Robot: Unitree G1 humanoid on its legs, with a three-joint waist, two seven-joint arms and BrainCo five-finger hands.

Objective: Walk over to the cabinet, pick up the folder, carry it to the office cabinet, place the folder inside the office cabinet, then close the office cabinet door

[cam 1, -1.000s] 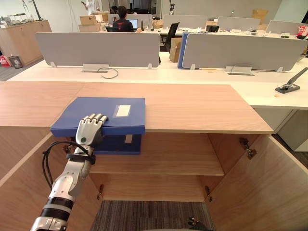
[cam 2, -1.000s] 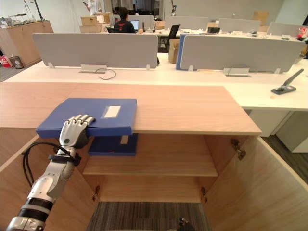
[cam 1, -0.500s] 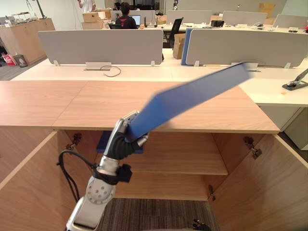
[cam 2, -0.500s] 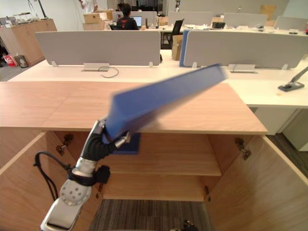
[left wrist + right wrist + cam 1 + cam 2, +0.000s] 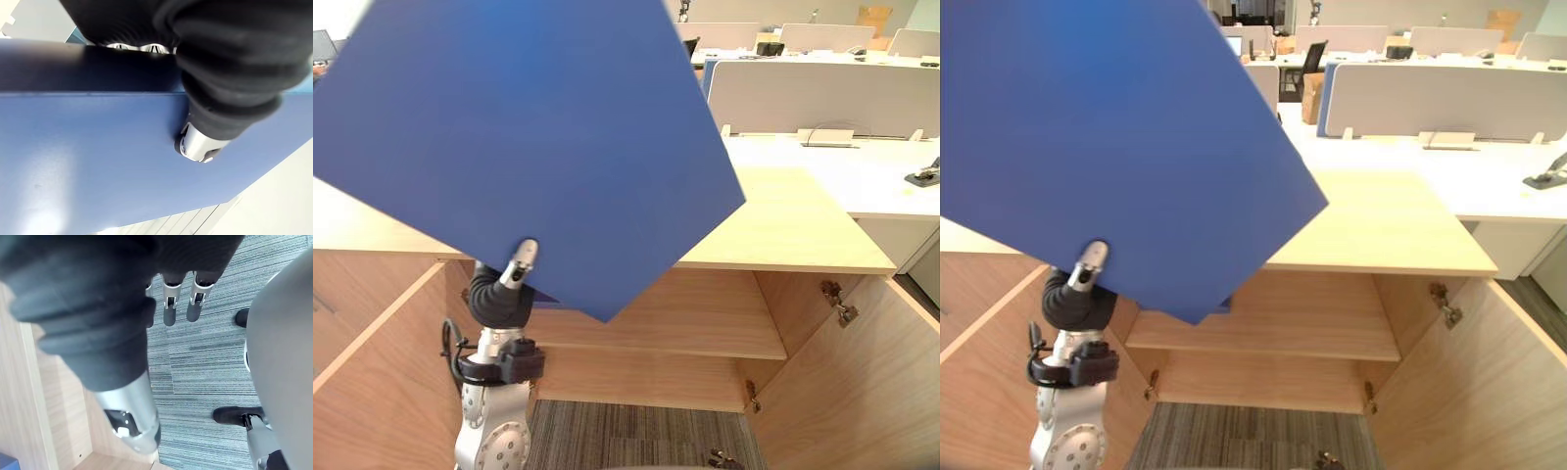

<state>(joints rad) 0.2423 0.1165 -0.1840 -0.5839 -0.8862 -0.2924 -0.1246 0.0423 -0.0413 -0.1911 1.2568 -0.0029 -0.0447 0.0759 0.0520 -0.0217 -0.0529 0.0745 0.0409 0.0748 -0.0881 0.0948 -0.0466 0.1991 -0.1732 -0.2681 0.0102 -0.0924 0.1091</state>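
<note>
A large blue folder [image 5: 509, 147] is held up in the air in front of the cabinet, its flat face turned toward my head and tilted onto one corner. My left hand [image 5: 499, 294] is shut on its lower edge, thumb [image 5: 521, 259] pressed on the near face and the fingers curled behind. In the left wrist view the folder [image 5: 98, 161] runs across under my left hand [image 5: 230, 88]. The wooden office cabinet [image 5: 783, 225] stands open just ahead, its inner shelf [image 5: 705, 333] bare on the right. My right hand [image 5: 98, 308] hangs over the carpet with fingers [image 5: 168, 308] straight.
The cabinet's two doors stand swung out toward me, the left door [image 5: 372, 372] and the right door [image 5: 862, 392]. Behind the cabinet run white desks with grey dividers [image 5: 822, 98]. A dark desk tool [image 5: 922, 176] lies at the far right. Grey carpet [image 5: 205, 362] covers the floor.
The folder has been lifted off the cabinet top and swung up from a slanted edge-on pose to face my head. My left arm has risen with it; the view has shifted slightly.
</note>
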